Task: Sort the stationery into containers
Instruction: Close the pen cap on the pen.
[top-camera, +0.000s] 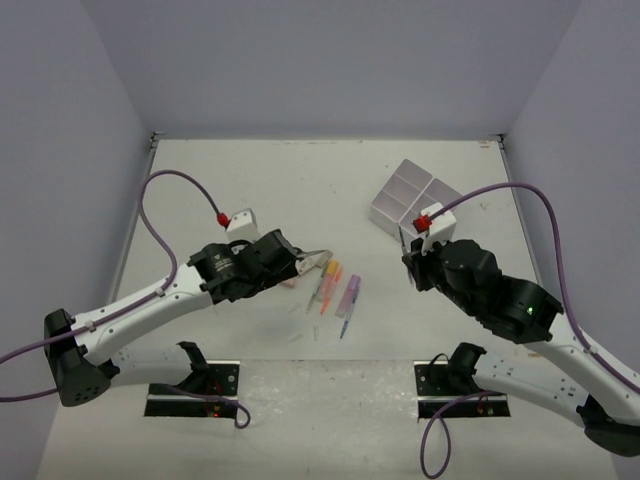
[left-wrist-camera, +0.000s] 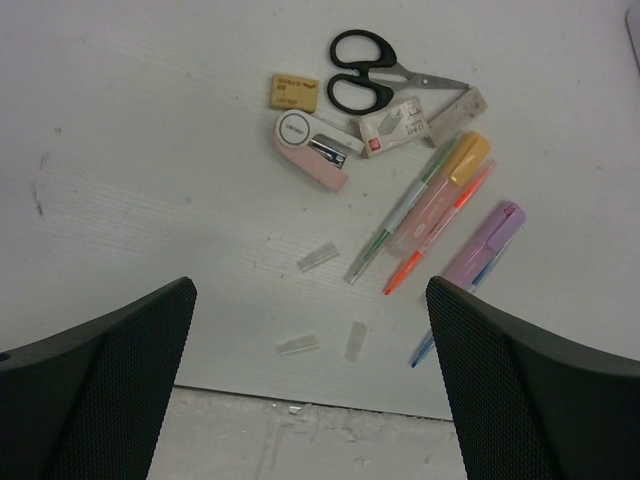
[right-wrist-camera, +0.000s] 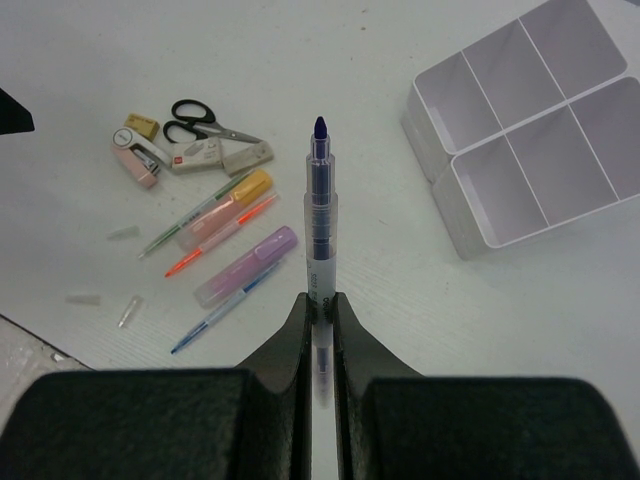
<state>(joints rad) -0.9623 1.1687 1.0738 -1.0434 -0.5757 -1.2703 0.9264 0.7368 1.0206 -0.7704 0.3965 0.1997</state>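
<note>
My right claw (right-wrist-camera: 319, 305) is pinched on a blue-tipped pen (right-wrist-camera: 319, 215), gripping the clear barrel near its middle. The pen hangs over the desk (right-wrist-camera: 380, 60), between the loose stationery and the white six-compartment box (right-wrist-camera: 465, 215) at the far right corner. Its long axis runs across my fingers, dark tip leading away from the wrist and about half its length sticking out on each side of the grip.

I judge it light and stiff, but the plastic looks smooth. Even held near the middle, it may swivel or slide in the pinch if I swing it fast. The compartments look roomy enough for a pen tipped in tip-first.

My left claw (left-wrist-camera: 310, 290) hovers with its fingers spread wide and holding nothing, above the pile near the desk's middle. Below it lie the black-handled scissors (left-wrist-camera: 360, 72), an orange-capped marker (left-wrist-camera: 440, 195) and a purple marker (left-wrist-camera: 485, 245). The markers lie roughly parallel, slanting across the desk.
</note>
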